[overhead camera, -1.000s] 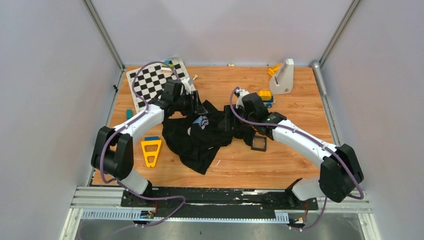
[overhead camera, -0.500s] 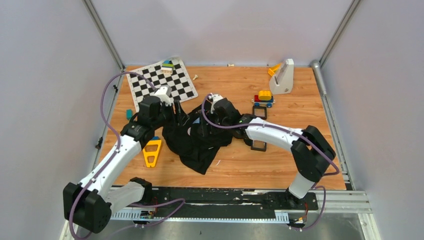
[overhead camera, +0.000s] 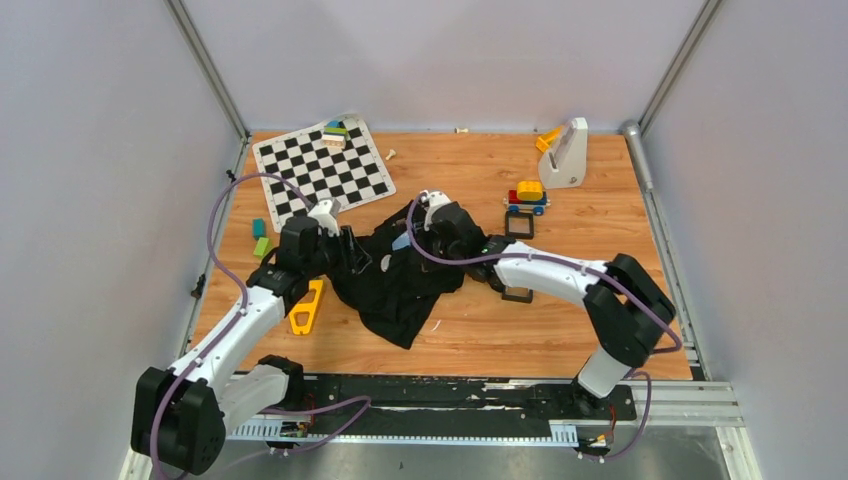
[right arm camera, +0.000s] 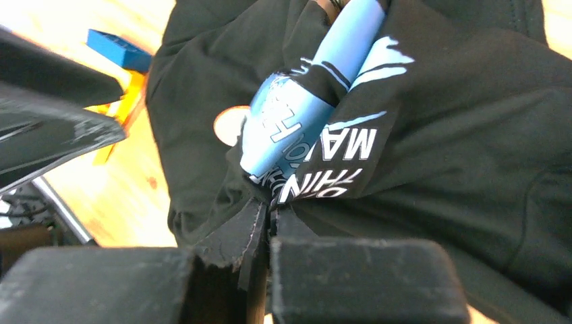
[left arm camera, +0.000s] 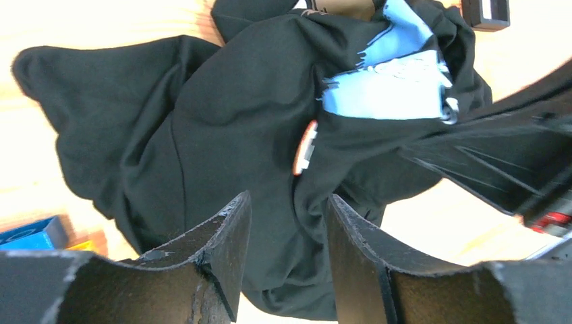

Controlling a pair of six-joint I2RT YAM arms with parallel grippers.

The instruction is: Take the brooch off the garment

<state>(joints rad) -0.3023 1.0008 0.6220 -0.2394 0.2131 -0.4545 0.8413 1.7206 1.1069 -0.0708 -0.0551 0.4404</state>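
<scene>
Pinched shut on a black T-shirt [right arm camera: 472, 175] fold at right end effector [right arm camera: 270, 214]; spread open above it at left end effector [left arm camera: 289, 206].

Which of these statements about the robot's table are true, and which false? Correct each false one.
1. The right gripper is shut on a fold of the garment. True.
2. The left gripper grips the brooch. False: its jaws stand open and hold nothing; the brooch lies on the cloth beyond them.
3. The toy car stands on the chessboard. False: it stands on the bare table, well right of the chessboard.
4. The brooch sits close to the light-blue graphic. True.
</scene>
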